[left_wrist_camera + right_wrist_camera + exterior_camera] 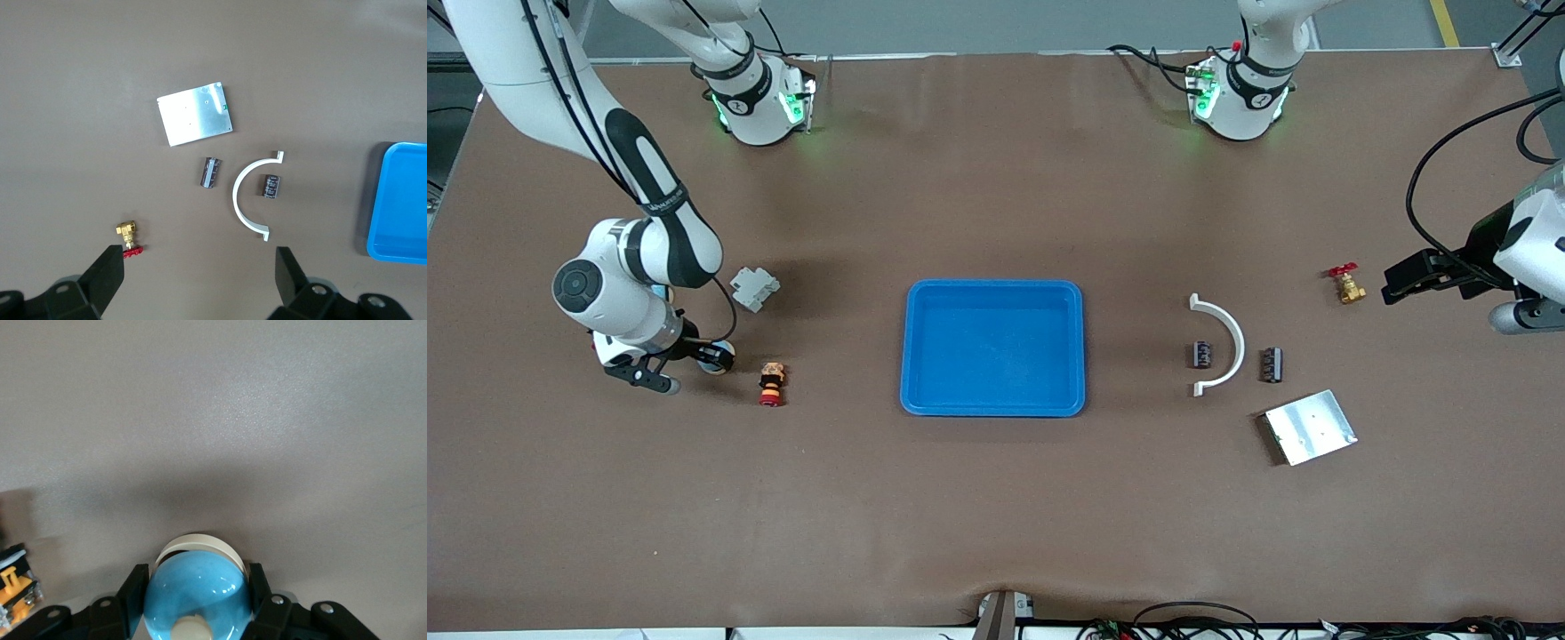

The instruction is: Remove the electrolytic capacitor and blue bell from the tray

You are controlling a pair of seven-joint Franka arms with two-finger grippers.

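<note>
While the right gripper (660, 380) is squeezing the round shiny blue bell (197, 595) low over the table near the right arm's end, the bright blue plastic tray (993, 291) is sitting empty mid-table. The left gripper (200, 263) is waiting wide open, holding nothing.

My right arm bends down at the left edge of the front frame, its right gripper (660, 371) low over the table, fingers (133, 590) clamped on the blue bell (197, 593), which fills the lower centre of the right wrist view. My left arm waits at the right edge of the front frame, its left gripper (1405, 281) raised, fingers (107, 273) spread wide and holding nothing.
</note>
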